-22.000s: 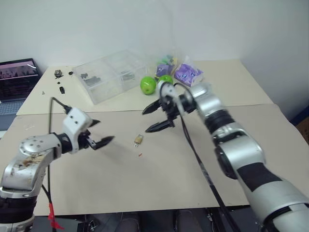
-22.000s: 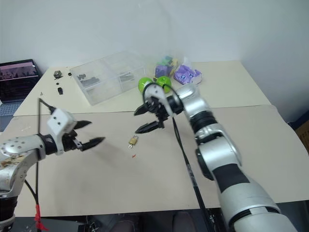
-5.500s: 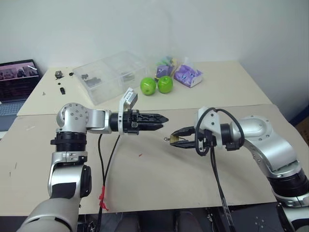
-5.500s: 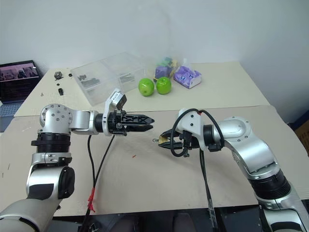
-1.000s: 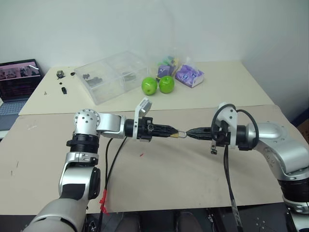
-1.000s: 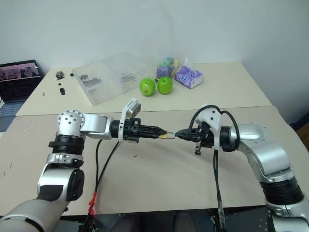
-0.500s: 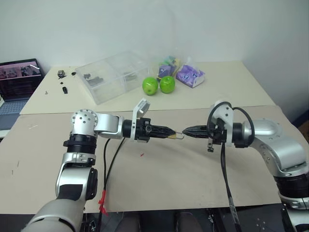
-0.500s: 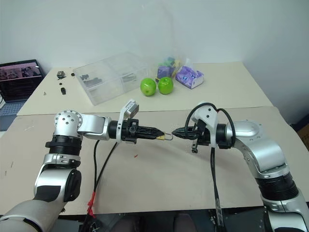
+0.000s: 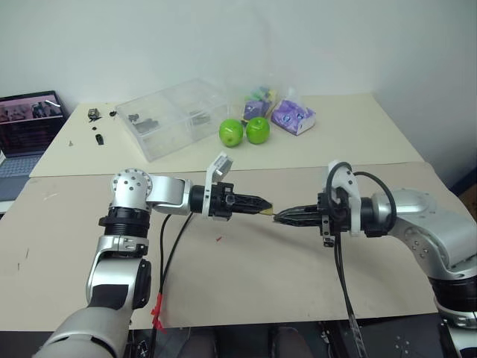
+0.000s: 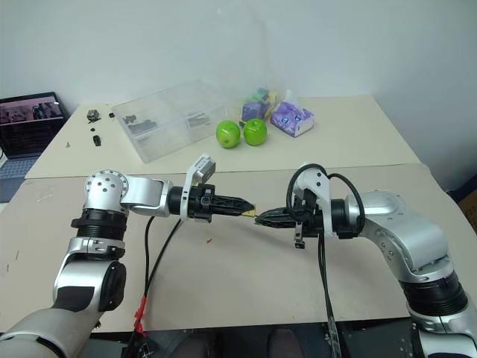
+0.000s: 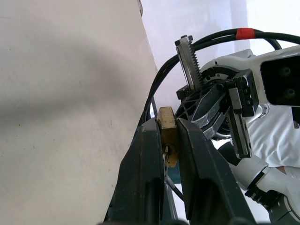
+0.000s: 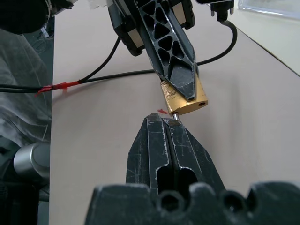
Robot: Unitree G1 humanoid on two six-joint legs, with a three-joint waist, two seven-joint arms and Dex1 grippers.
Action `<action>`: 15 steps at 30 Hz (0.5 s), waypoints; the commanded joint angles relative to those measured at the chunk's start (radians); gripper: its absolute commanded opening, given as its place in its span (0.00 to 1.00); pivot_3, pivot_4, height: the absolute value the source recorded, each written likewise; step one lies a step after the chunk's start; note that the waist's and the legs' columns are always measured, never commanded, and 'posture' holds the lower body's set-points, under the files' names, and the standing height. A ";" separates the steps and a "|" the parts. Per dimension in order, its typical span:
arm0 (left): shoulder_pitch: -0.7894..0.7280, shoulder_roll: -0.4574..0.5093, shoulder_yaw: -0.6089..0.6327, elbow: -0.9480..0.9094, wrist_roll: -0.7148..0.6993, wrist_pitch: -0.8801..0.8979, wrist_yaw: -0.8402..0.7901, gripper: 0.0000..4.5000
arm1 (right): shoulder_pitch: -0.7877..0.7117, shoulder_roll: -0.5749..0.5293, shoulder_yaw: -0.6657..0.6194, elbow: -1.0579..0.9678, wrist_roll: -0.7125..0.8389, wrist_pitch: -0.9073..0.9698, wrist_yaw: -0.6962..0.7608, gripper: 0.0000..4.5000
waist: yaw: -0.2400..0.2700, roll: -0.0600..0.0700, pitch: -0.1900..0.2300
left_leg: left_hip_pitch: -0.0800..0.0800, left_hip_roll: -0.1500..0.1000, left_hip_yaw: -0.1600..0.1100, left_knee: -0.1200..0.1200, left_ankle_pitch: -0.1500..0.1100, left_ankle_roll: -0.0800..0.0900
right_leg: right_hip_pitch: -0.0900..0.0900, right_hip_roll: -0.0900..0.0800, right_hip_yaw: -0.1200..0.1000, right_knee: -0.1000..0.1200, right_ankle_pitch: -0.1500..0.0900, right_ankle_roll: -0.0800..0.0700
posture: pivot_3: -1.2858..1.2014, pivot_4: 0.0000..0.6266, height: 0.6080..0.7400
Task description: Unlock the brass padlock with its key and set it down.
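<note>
The brass padlock point(image 12: 183, 98) is hanging in the air above the middle of the near table point(image 9: 246, 276), well clear of the surface. The left gripper point(image 10: 244, 209) is clamping it by its flat sides, and the lock's end is poking out just past the fingertips.

The right gripper point(image 10: 262, 217) is meeting it tip to tip, its fingers point(image 12: 154, 140) pressed together. In the right wrist view a thin silvery stub, probably the shackle or the key, is sitting between the lock's lower edge and those closed tips. Whether the tips are actually pinching it is too small to tell.

Beneath the two grippers a tiny red sliver point(image 9: 217, 239) is lying on the table. Across the seam, near the far table's middle, two green apples point(image 9: 244, 131) are sitting beside a clear plastic box point(image 9: 168, 115) and a purple packet point(image 9: 293, 116).

The risks look plain. The left hold is covering only part of a small, smooth body, so a sideways pull or twist from the right gripper could be levering the lock out and dropping it. A pinch on so thin a stub could also be slipping off, leaving the lock shut.
</note>
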 commanded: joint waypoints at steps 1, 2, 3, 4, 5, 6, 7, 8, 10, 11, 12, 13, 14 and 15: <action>-0.008 -0.001 0.011 -0.024 -0.004 0.003 -0.016 0.01 | 0.015 -0.034 -0.024 -0.037 0.003 -0.015 0.018 0.00 | 0.000 0.000 0.000 | 0.000 0.000 0.000 0.000 0.000 0.000 | 0.000 0.000 0.000 0.000 0.000 0.000 | 0.52 0.24 1.00; -0.010 -0.002 0.013 -0.022 -0.002 0.003 -0.015 0.01 | 0.019 -0.041 -0.016 -0.035 -0.007 -0.023 0.022 0.00 | 0.000 0.000 0.000 | 0.000 0.000 0.000 0.000 0.000 0.000 | 0.000 0.000 0.000 0.000 0.000 0.000 | 0.52 0.24 1.00; -0.010 -0.002 0.015 -0.021 0.000 0.003 -0.015 0.01 | 0.022 -0.045 -0.013 -0.033 -0.012 -0.029 0.023 0.00 | 0.000 0.000 0.000 | 0.000 0.000 0.001 0.000 0.000 0.000 | 0.000 0.000 0.000 0.000 0.000 0.000 | 0.52 0.24 1.00; -0.009 -0.001 0.017 -0.023 0.004 0.003 -0.016 0.01 | 0.021 -0.047 -0.017 -0.030 -0.008 -0.028 0.025 0.00 | 0.000 0.000 0.000 | 0.000 0.000 0.001 0.000 0.000 0.000 | 0.000 0.000 0.000 0.000 0.000 0.000 | 0.52 0.24 1.00; -0.008 0.001 0.018 -0.024 0.006 0.003 -0.016 0.01 | 0.021 -0.047 -0.021 -0.028 -0.004 -0.028 0.027 0.00 | -0.001 0.000 0.000 | 0.000 0.000 0.001 0.000 0.000 0.000 | 0.000 0.000 0.000 0.000 0.000 0.000 | 0.52 0.24 1.00; -0.006 0.004 0.018 -0.028 0.010 0.003 -0.018 0.01 | 0.020 -0.049 -0.026 -0.026 0.000 -0.026 0.029 0.00 | -0.002 0.000 0.000 | 0.000 0.000 0.001 0.000 0.000 0.000 | 0.000 0.000 0.000 0.000 0.000 0.000 | 0.52 0.24 1.00; 0.003 0.018 0.015 -0.037 0.029 0.003 -0.022 0.01 | 0.016 -0.064 -0.046 -0.016 0.011 -0.017 0.040 0.00 | -0.002 0.000 0.000 | 0.000 0.000 0.002 0.000 0.000 0.000 | 0.000 0.000 0.000 0.000 0.000 0.000 | 0.52 0.24 1.00; 0.010 0.028 0.014 -0.045 0.043 0.003 -0.026 0.01 | 0.013 -0.075 -0.060 -0.010 0.018 -0.012 0.048 0.00 | -0.002 0.000 0.000 | 0.000 0.000 0.002 0.000 0.000 0.000 | 0.000 0.000 0.000 0.000 0.000 0.000 | 0.52 0.24 1.00; 0.026 0.057 0.010 -0.057 0.077 0.003 -0.043 0.01 | 0.003 -0.113 -0.101 0.016 0.036 0.004 0.071 0.00 | -0.002 0.000 0.000 | 0.000 0.000 0.003 0.000 0.000 0.000 | 0.000 0.000 0.000 0.000 0.000 0.000 | 0.52 0.24 1.00; 0.033 0.069 0.008 -0.061 0.090 0.003 -0.053 0.01 | 0.000 -0.133 -0.118 0.027 0.044 0.010 0.083 0.00 | -0.001 0.000 0.000 | 0.000 0.000 0.003 0.000 0.000 0.000 | 0.000 0.000 0.000 0.000 0.000 0.000 | 0.52 0.24 1.00; 0.042 0.082 0.002 -0.066 0.106 0.003 -0.065 0.01 | -0.002 -0.153 -0.135 0.035 0.056 0.019 0.096 0.00 | -0.001 0.000 0.000 | 0.000 0.000 0.003 0.000 0.000 0.000 | 0.000 0.000 0.000 0.000 0.000 0.000 | 0.52 0.24 1.00; 0.051 0.092 -0.005 -0.072 0.125 0.003 -0.076 0.01 | -0.004 -0.169 -0.148 0.041 0.067 0.025 0.106 0.00 | -0.001 0.000 0.000 | 0.000 0.000 0.003 0.000 0.000 0.000 | 0.000 0.000 0.000 0.000 0.000 0.000 | 0.52 0.24 1.00; 0.062 0.099 -0.014 -0.082 0.148 0.003 -0.086 0.01 | -0.006 -0.178 -0.156 0.042 0.077 0.033 0.110 0.00 | 0.000 0.000 0.000 | 0.000 0.000 0.003 0.000 0.000 0.000 | 0.000 0.000 0.000 0.000 0.000 0.000 | 0.52 0.24 1.00; 0.071 0.104 -0.020 -0.090 0.168 0.003 -0.097 0.01 | -0.007 -0.185 -0.161 0.042 0.085 0.039 0.111 0.00 | 0.000 0.000 0.000 | 0.000 0.000 0.003 -0.001 0.000 0.000 | 0.000 0.000 0.000 -0.001 0.000 0.000 | 0.52 0.24 1.00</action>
